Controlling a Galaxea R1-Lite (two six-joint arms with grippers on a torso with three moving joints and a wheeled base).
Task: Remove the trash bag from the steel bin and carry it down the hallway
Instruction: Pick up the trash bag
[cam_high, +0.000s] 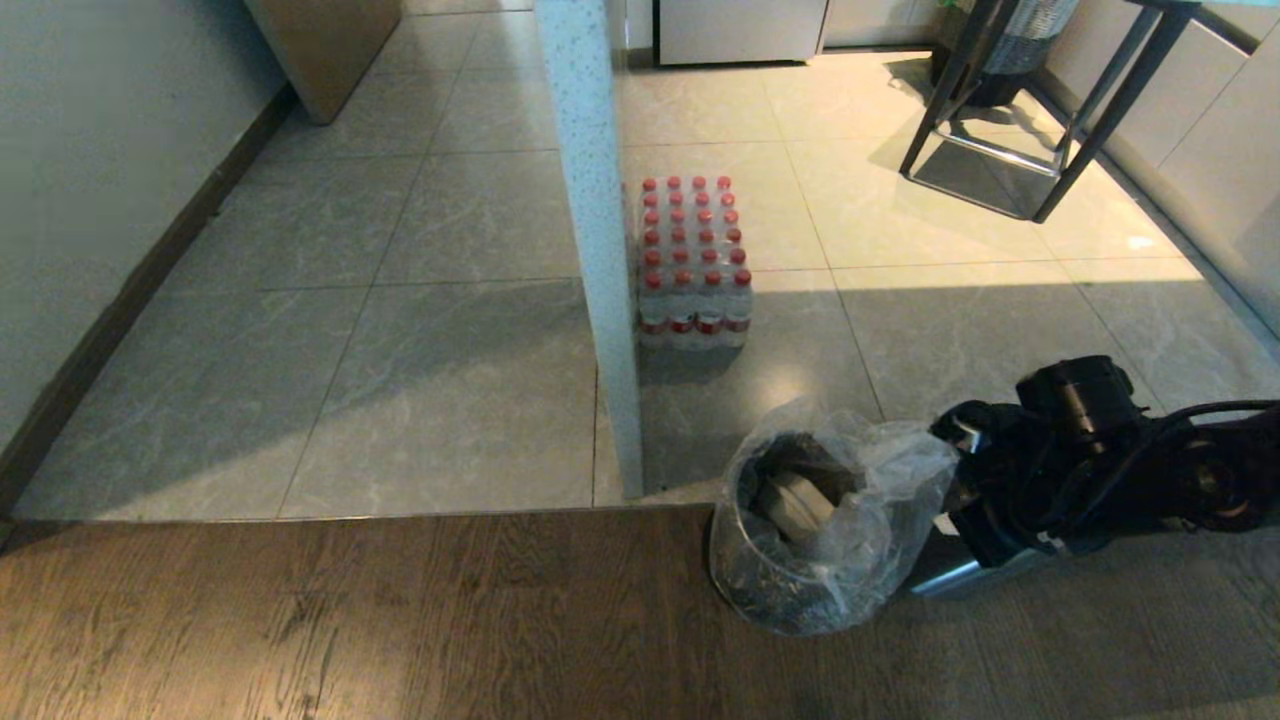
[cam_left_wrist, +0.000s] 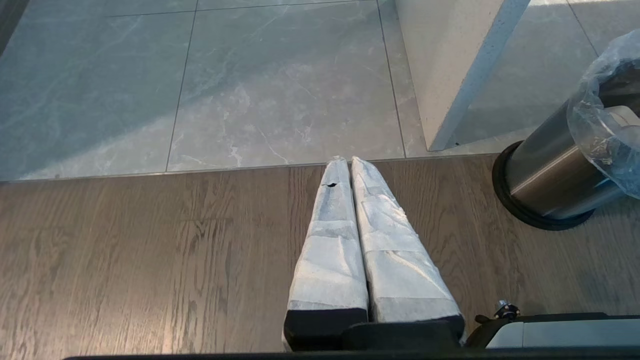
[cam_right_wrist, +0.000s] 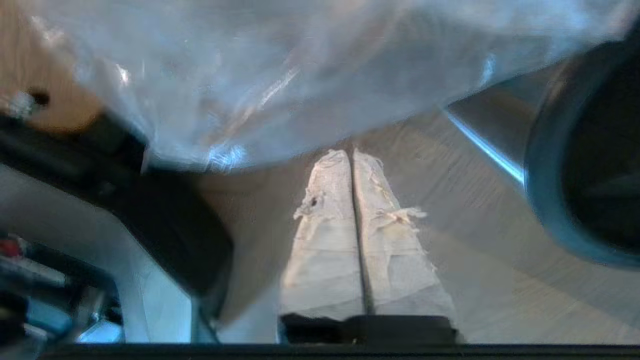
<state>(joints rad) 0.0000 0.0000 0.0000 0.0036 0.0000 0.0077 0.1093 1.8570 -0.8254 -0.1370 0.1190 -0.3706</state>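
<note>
Wood-grain flooring meets grey marble tile where my steel bin (cam_high: 800, 590) stands beside a white pillar (cam_high: 600, 250). My right gripper (cam_right_wrist: 352, 155) sits just right of the bin, fingers pressed together with nothing between them; the trash bag (cam_high: 880, 470) still lines the bin, its loose collar billowing just beyond the fingertips. My left gripper (cam_left_wrist: 348, 161), also closed and empty, hangs well to the left, so I judge the right arm is the one to take that collar.

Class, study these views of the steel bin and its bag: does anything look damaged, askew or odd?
Yes. The white wrapping on the right gripper's fingers is frayed and torn. The left gripper's finger wrapping has a small dark hole. The thin clear plastic trash bag billows loosely over the brushed-steel round bin.
</note>
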